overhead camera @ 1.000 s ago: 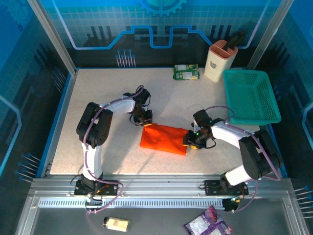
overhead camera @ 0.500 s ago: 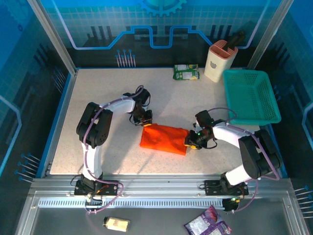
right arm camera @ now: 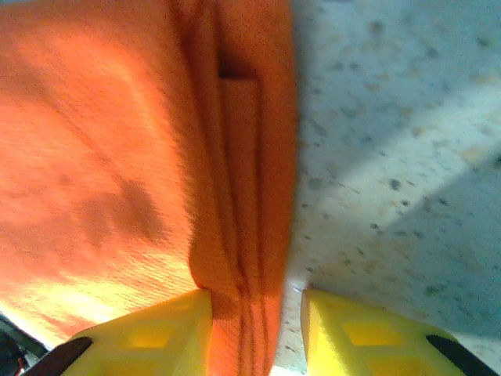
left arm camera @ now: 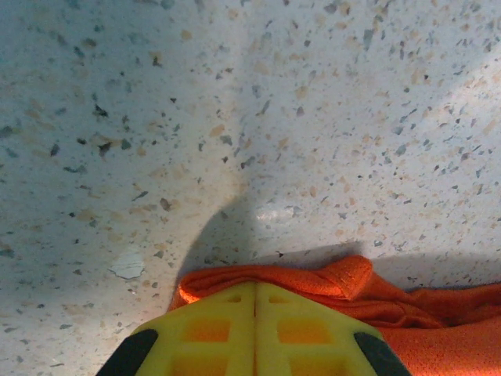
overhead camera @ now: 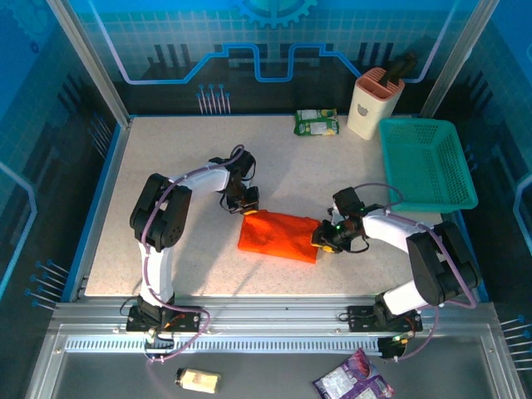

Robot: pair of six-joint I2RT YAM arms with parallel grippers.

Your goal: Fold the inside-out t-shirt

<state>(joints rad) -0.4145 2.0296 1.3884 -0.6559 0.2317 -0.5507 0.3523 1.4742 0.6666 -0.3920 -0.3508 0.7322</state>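
The orange t-shirt (overhead camera: 279, 236) lies folded small in the middle of the counter (overhead camera: 166, 158). It looks soft, light and limp, so it is best pinched at layered edges. The left tool (overhead camera: 247, 206) is clenched at its far-left corner. The right tool (right arm camera: 257, 301) straddles its right edge, jaws parted.

Both arms reach inward, elbows bent. The left gripper (left arm camera: 254, 294) is low, jaws pressed together; the right gripper (right arm camera: 256, 309) low, jaws parted.
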